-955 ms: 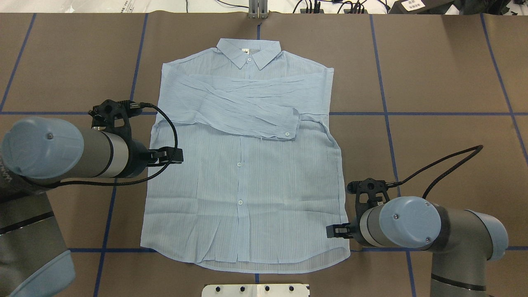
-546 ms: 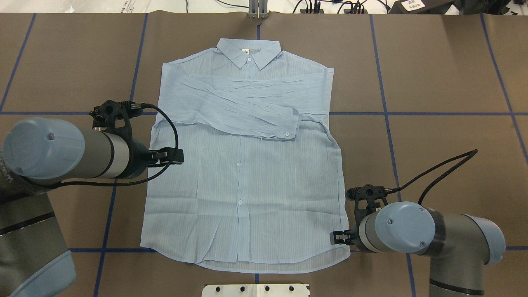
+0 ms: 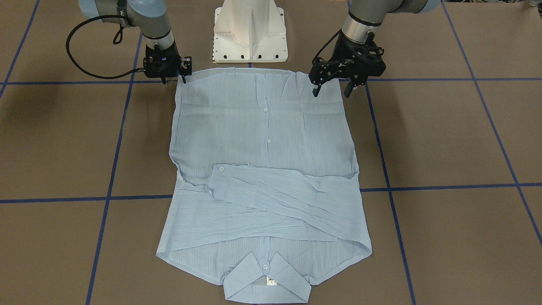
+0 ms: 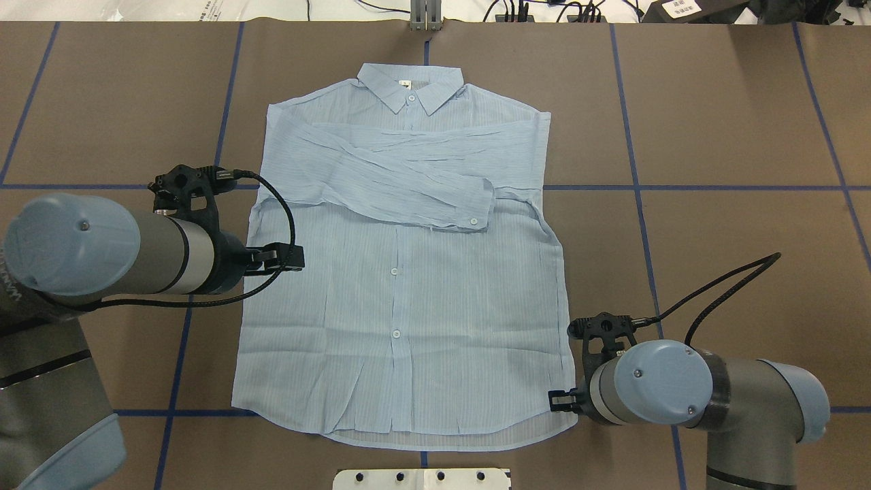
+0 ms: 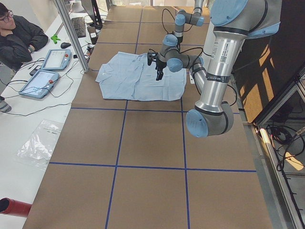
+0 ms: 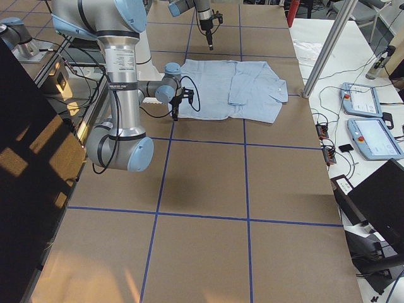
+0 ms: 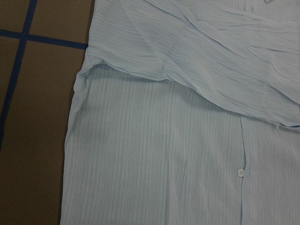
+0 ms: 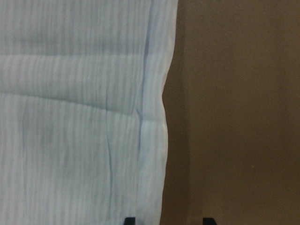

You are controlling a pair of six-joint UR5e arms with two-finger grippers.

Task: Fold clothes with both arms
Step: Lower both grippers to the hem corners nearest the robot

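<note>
The light blue striped shirt [image 4: 408, 306] lies flat, button side up, collar [image 4: 411, 87] at the far side, both sleeves folded across the chest. My left gripper [image 4: 289, 257] hangs open and empty above the shirt's left side edge; the front view [image 3: 331, 90] shows its jaws wide apart above the cloth. My right gripper [image 4: 554, 403] is open at the shirt's near right hem corner and low over the table [image 3: 174, 77]. In the right wrist view its fingertips [image 8: 129, 221] straddle the shirt's side edge [image 8: 154, 117]. The left wrist view shows shirt and some taped table.
The brown table [image 4: 714, 136] carries blue tape lines. The white pedestal base [image 3: 250, 29] stands just behind the shirt's hem. A metal post [image 4: 425, 15] rises at the far edge behind the collar. An operator [image 5: 16, 38] and tablets [image 5: 40, 81] are beyond the far side.
My right gripper has moved along the shirt's right edge towards the hem corner, nearer the robot. The left arm has barely shifted. The shirt has not moved.
</note>
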